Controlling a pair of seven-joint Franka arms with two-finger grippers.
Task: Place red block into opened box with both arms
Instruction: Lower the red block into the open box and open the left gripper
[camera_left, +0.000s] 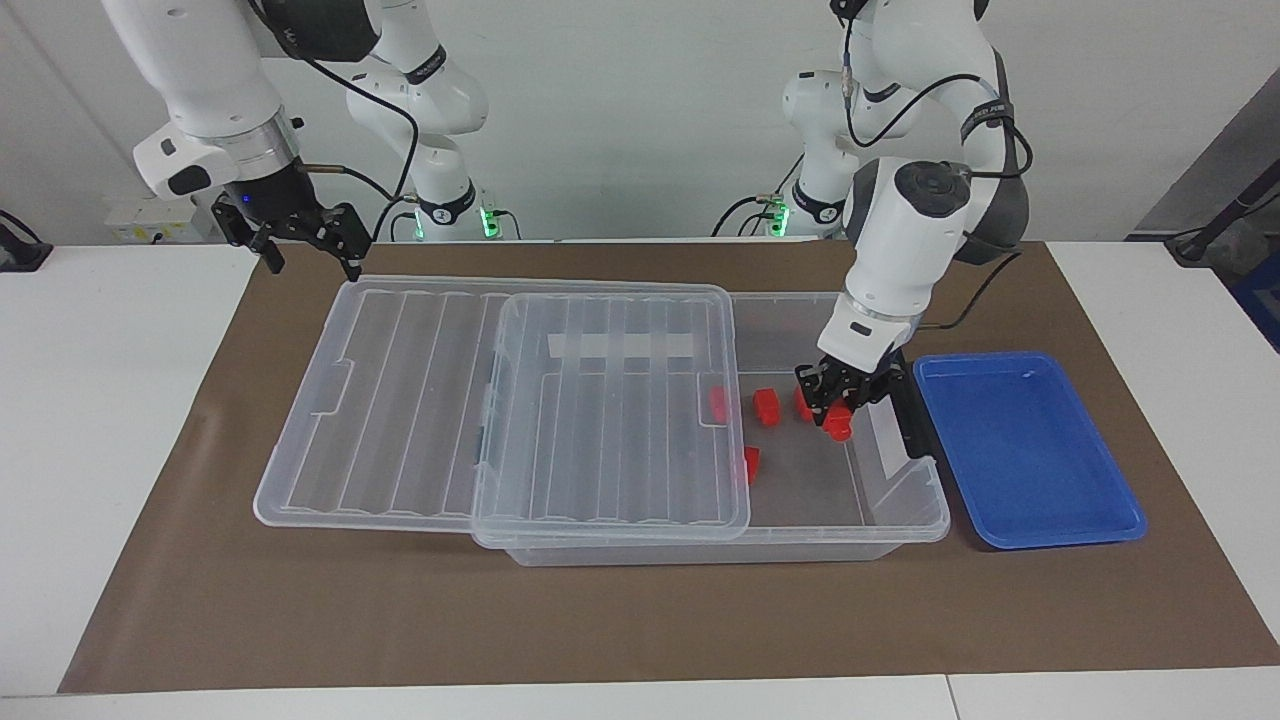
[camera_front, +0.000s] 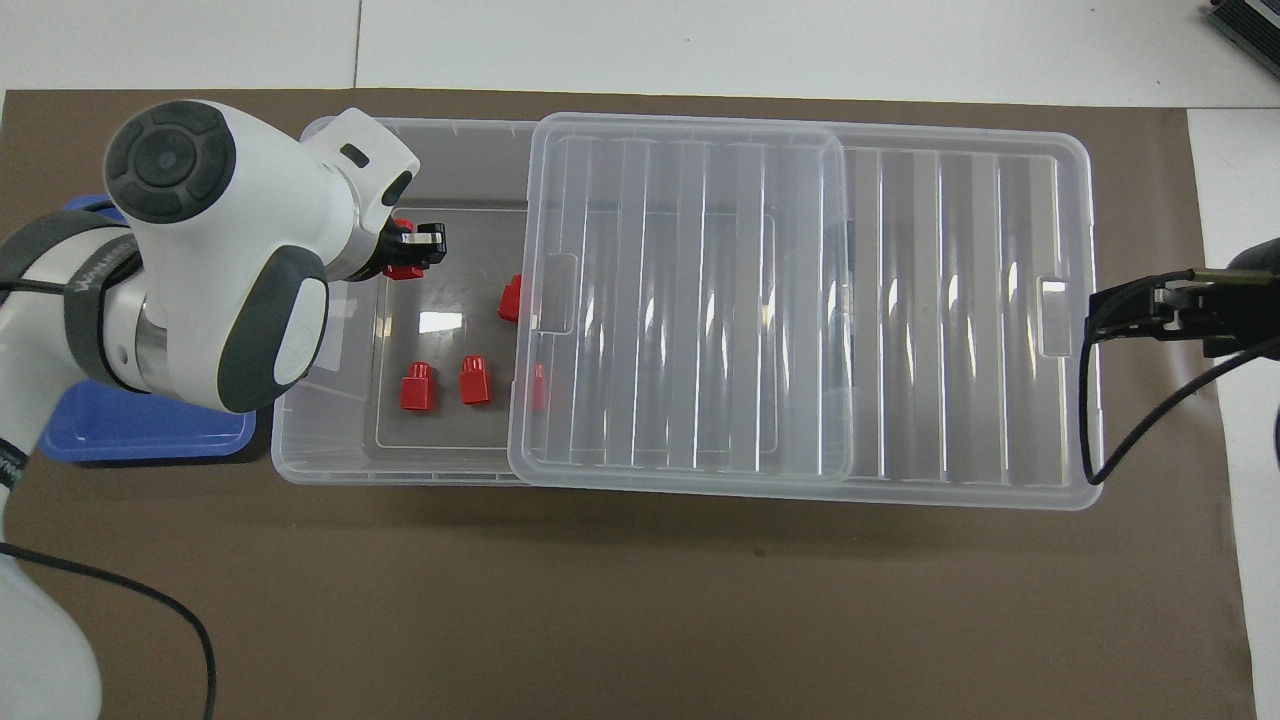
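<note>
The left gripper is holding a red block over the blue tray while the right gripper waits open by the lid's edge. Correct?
Not quite. The left gripper holds the red block over the open part of the box, not the blue tray; the facing view shows this. The right gripper does wait open by the lid.

Red block (camera_left: 839, 421) hangs inside the open clear box (camera_left: 905, 520).

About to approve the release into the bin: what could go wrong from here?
The left gripper holds the red block over the box close beside a loose block; lowering further might knock it. The slid-back lid covers much of the box, so swinging that way could clip it. The right gripper waits.
</note>
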